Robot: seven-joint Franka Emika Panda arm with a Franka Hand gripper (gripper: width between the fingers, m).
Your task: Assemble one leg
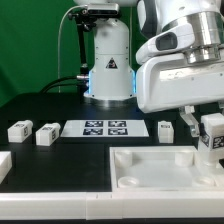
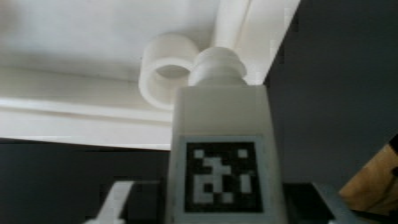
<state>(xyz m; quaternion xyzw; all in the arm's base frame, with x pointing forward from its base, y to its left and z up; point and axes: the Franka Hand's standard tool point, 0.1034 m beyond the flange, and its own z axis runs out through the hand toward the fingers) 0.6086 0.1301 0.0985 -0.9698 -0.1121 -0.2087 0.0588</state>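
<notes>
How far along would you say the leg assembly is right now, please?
Done: the small white stubby tagged plastic leg is off the table, clamped in the gripper. In hand: its tip hangs by the round corner socket of the large white tray-like tabletop, apparently not yet in it. Left: seating it in that socket.

Glossy white rounded arm shell [image 1: 180, 45], upper right of frame, dark grey seams at joints. White domed base column [image 1: 108, 55], upper centre: black triangle sticker [image 1: 108, 74] on front, blue glowing ring [image 1: 108, 97] at foot. Thin white cable [image 1: 68, 45] curving, upper left. Boxy white gripper [image 1: 207, 125], right edge.
</notes>
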